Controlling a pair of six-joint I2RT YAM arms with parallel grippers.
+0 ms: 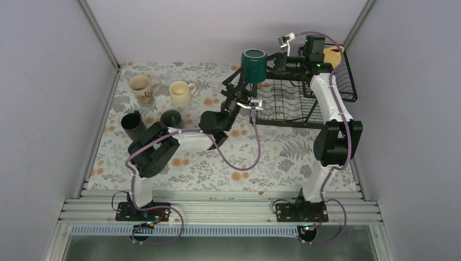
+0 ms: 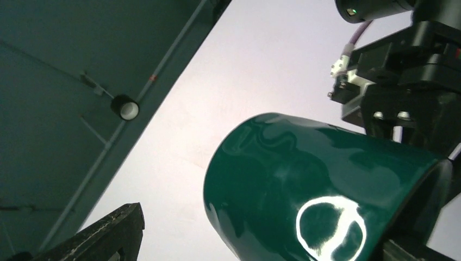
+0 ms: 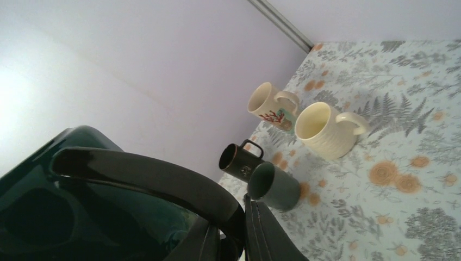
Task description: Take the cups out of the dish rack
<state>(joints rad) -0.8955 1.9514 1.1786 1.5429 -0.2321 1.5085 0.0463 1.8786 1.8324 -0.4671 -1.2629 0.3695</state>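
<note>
Teal mug (image 2: 304, 190) cut off at btm edge; yellow mug (image 1: 332, 54) mostly hidden behind R arm (image 1: 332, 103).

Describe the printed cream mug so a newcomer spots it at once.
On the floral table, look to the far left corner. The printed mug stands nearest that corner. Only it carries a reddish print; the other cream mug beside it is plain.

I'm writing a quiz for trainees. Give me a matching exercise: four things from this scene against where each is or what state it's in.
1 dark teal mug
2 printed cream mug
3 black mug
4 left gripper

A wide open, either side of the raised mug
B nearest the far left corner
C held up by the shut right gripper
D beside the left arm's elbow

Pairs: 1-C, 2-B, 3-D, 4-A
</note>
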